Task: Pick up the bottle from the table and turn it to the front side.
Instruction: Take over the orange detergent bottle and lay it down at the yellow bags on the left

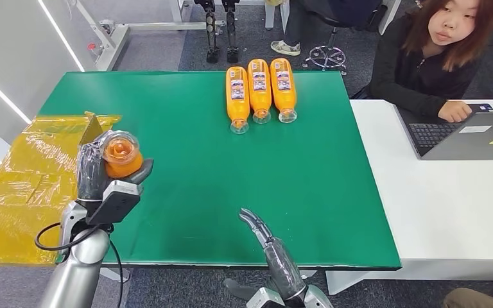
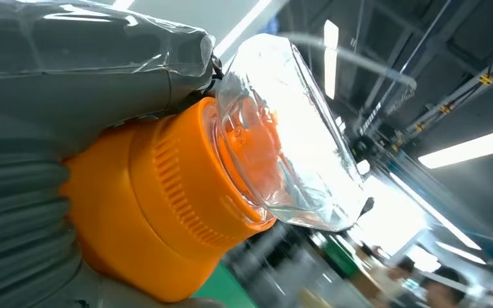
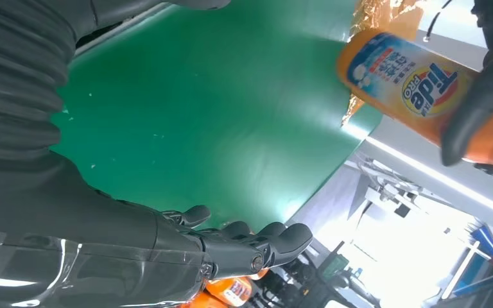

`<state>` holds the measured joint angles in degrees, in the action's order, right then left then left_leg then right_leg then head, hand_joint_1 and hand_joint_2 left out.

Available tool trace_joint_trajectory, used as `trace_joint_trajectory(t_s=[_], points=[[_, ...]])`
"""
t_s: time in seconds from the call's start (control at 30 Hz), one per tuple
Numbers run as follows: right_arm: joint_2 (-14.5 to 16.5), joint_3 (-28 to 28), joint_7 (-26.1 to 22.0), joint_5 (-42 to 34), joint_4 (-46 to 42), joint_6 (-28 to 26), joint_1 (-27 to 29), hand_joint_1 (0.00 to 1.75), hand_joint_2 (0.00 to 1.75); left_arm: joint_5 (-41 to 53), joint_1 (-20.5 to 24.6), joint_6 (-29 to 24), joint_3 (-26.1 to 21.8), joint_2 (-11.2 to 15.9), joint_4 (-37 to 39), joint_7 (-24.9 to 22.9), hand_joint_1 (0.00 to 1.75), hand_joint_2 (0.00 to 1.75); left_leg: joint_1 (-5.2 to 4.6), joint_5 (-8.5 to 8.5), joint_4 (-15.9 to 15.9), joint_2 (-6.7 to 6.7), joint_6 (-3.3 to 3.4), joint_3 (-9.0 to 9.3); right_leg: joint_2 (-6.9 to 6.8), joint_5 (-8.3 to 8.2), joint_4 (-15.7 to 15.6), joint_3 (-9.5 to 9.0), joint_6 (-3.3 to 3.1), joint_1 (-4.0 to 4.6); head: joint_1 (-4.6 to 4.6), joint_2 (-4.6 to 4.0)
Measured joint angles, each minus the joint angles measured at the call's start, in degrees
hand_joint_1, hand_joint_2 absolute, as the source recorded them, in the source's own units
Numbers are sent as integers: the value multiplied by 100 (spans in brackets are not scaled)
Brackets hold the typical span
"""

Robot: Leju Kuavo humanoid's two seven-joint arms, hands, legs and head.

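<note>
In the head view, an orange bottle (image 1: pixel 121 156) is gripped by the left hand (image 1: pixel 106 176) at about 9 o'clock over the green table (image 1: pixel 186 160), just beside crinkled yellow film (image 1: pixel 22 186); its long axis runs roughly toward the camera, so the clear domed cap is seen end-on. Three more orange bottles (image 1: pixel 260 90) are laid side by side at 12 o'clock, caps toward the robot, labels up. The right hand (image 1: pixel 260 231) is held at 6 o'clock, fingers extended and apart, nothing in them. A person (image 1: pixel 433 54) is seated at 2 o'clock at a laptop (image 1: pixel 468 135) on a white desk (image 1: pixel 443 205). In the left wrist view, a ribbed orange collar and a glossy transparent cap (image 2: pixel 282 135) are seen protruding from the plastic-wrapped grey hand. In the right wrist view, the dark fingers (image 3: pixel 257 247) are seen released over the matte green surface, and the bottle's printed label appears at 2 o'clock, possibly facing the right hand.
</note>
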<state>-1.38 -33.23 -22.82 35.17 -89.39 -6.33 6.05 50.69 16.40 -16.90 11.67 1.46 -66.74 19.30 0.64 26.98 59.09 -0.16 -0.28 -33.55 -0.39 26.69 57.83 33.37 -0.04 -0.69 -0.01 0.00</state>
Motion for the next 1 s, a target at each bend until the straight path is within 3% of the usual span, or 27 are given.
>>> trace_joint_trajectory(t_s=[0.2,0.37,0.63,0.83,0.87,0.97,1.0], points=[[-1,-43,-63,-62,103,8,-82,0,175,1989,561,-679,126,313,950,-769,153,175,0,-2,0,4,-2,1,1,-1,2,0,-1,0,1,0],[-34,-109,-77,-167,172,-36,-92,0,175,2951,1053,-970,292,511,2074,-1164,151,175,0,-2,0,10,-3,1,7,-1,3,3,-1,0,1,0],[-129,-231,-65,-272,192,-117,-83,0,175,3833,1585,-998,647,763,3571,-1850,158,175,0,-1,0,18,-3,0,17,-1,3,7,-2,0,1,-1],[-263,-338,-80,-388,192,-168,-31,0,175,3903,1711,-691,1297,1079,4306,-2466,150,175,0,-1,-1,24,-4,-1,27,-1,4,11,-2,0,1,0],[-290,-354,-83,-409,191,-178,-20,0,175,3906,1711,-630,1422,1131,4388,-2529,129,175,0,-1,-1,25,-4,-1,27,-1,4,12,-2,0,1,0],[-382,-401,-96,-464,181,-220,21,0,175,3902,1709,-400,1772,1279,4611,-2663,31,175,0,-1,-1,25,-4,-2,29,-1,4,12,-2,0,1,0],[-411,-417,-100,-485,177,-232,32,0,175,3899,1707,-318,1870,1322,4673,-2688,20,175,0,-1,-1,26,-4,-2,30,-1,4,12,-2,0,1,0]])
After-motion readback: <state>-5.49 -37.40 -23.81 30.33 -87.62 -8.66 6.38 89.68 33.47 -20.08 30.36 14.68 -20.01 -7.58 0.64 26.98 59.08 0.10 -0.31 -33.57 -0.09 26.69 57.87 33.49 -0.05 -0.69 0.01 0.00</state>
